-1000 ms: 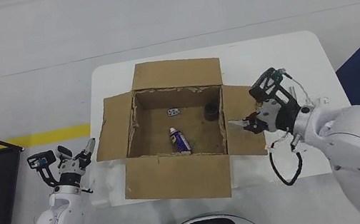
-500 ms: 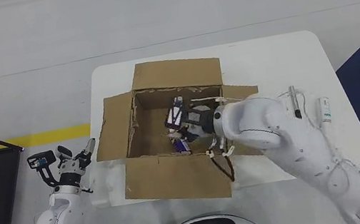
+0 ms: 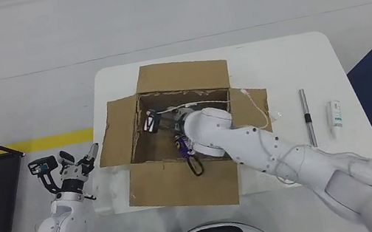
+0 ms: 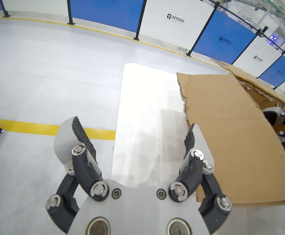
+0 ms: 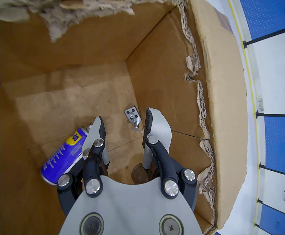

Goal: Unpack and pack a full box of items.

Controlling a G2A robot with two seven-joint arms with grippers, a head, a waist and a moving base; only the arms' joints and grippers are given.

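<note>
**Right arm inside the open box, fingers spread and empty**

The cardboard box (image 3: 183, 77) is seen standing open on the white tabletop (image 3: 274, 63), its four flaps folded outward and its torn edges frayed. The right arm is stretched across the box from the right side, and the right gripper (image 3: 151, 122) is held down inside it, towards the far left corner. In the right wrist view the fingers (image 5: 155, 126) of the right gripper (image 5: 124, 116) are seen spread apart, with nothing gripped between them.

Three items are seen on the box floor. A blue spray can (image 5: 62, 153) is lying on its side, just beside one finger. A small metal bracket (image 5: 133, 115) with holes and a bolt is lying near the corner of the box walls (image 5: 155, 66). A dark round object (image 5: 138, 174) is partly hidden under the gripper; what it is cannot be told.

Two items are laid on the tabletop to the right of the box, well apart from it: a thin metal rod (image 3: 307, 118) and, beside it, a small white tube (image 3: 335, 118).

The left gripper (image 4: 133, 124) is held at the left edge of the tabletop, beside the box's left flap (image 4: 222, 133), fingers released and empty.
</note>
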